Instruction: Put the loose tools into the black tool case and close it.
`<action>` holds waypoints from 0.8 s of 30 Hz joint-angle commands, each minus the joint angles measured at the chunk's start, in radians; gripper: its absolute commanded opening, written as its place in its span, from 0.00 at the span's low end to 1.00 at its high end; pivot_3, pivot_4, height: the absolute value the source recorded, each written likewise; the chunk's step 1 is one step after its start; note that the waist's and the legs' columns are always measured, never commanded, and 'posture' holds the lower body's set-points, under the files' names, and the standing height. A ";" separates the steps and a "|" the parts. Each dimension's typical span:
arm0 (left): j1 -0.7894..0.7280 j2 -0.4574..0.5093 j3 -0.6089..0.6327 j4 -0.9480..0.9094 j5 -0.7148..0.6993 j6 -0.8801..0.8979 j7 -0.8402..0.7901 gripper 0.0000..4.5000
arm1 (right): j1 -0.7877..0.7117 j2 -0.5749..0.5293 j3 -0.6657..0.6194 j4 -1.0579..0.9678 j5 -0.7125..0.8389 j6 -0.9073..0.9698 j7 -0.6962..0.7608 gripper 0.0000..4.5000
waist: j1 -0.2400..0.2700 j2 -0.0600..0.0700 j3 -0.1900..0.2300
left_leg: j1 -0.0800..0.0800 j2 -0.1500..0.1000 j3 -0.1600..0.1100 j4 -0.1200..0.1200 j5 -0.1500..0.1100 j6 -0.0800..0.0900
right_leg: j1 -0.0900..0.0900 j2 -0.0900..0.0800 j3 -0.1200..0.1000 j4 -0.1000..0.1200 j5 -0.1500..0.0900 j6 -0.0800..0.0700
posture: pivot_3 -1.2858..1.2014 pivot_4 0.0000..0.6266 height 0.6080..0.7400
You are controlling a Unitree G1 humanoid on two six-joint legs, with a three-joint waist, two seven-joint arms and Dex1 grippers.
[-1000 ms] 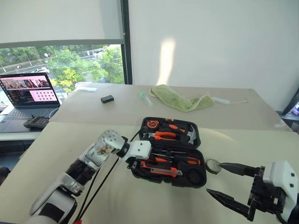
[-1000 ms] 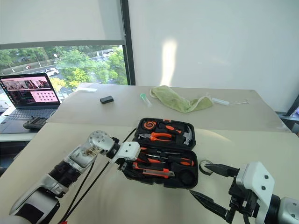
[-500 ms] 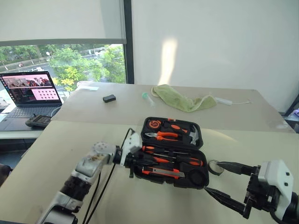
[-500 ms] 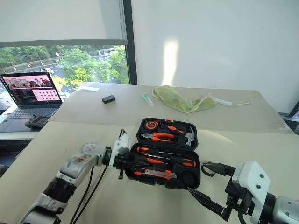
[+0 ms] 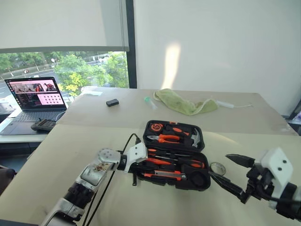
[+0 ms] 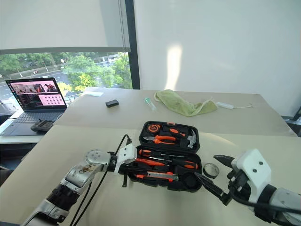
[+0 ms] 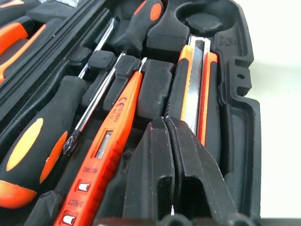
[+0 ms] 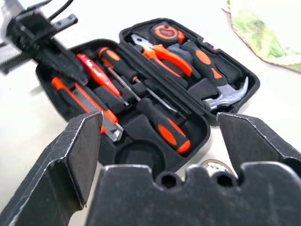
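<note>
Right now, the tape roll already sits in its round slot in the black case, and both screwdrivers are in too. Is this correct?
Not quite. The tape roll lies on the table beside the black case, as the left eye view shows. Both screwdrivers are in.

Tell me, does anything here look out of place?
Yes: a small tape roll lies loose on the table beside the open black tool case, while the case's round slot sits empty. The screwdrivers, tester pen and utility knife are already in their slots.
</note>
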 commanded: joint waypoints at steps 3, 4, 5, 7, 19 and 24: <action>0.028 0.003 0.158 -0.136 -0.243 0.153 -0.055 0.02 | -0.066 -0.189 0.054 0.047 -0.041 0.183 -0.067 1.00 | -0.007 0.003 0.004 | -0.003 0.000 0.000 0.000 0.000 0.000 | -0.003 -0.002 -0.001 0.001 0.000 0.001 | 0.52 0.24 1.00; 0.025 0.028 0.182 -0.179 -0.287 0.187 -0.078 0.08 | -0.096 -0.219 0.103 0.091 -0.052 0.196 -0.056 1.00 | -0.007 -0.001 0.006 | -0.006 0.000 0.000 0.000 0.001 -0.001 | -0.007 -0.002 -0.001 0.003 0.001 0.002 | 0.52 0.24 1.00; 0.024 0.044 0.197 -0.211 -0.315 0.211 -0.089 0.14 | -0.115 -0.237 0.133 0.122 -0.060 0.207 -0.047 1.00 | -0.010 -0.007 0.009 | -0.010 0.000 -0.001 0.001 0.001 -0.002 | -0.009 -0.001 -0.001 0.003 0.002 0.003 | 0.52 0.24 1.00; 0.031 0.120 0.231 -0.289 -0.373 0.264 -0.141 0.26 | -0.199 -0.319 0.299 0.216 -0.151 0.196 -0.011 1.00 | -0.015 -0.009 0.010 | -0.020 0.000 -0.002 0.003 0.003 -0.004 | -0.018 0.010 -0.002 0.002 0.006 0.005 | 0.52 0.24 1.00; 0.181 0.200 0.300 -0.600 -0.471 0.365 0.006 0.94 | -0.572 -0.330 0.815 0.551 -0.494 0.049 0.273 0.88 | -0.022 -0.008 0.013 | -0.021 -0.002 0.000 0.003 0.001 -0.001 | -0.019 0.008 0.000 -0.001 0.004 0.009 | 0.52 0.24 1.00; 0.234 0.197 0.310 -0.605 -0.455 0.329 0.049 0.94 | -0.628 -0.295 0.863 0.611 -0.564 0.007 0.361 0.54 | -0.020 -0.008 0.014 | -0.020 -0.001 0.000 0.003 0.001 -0.001 | -0.019 0.009 -0.001 0.000 0.004 0.009 | 0.52 0.24 1.00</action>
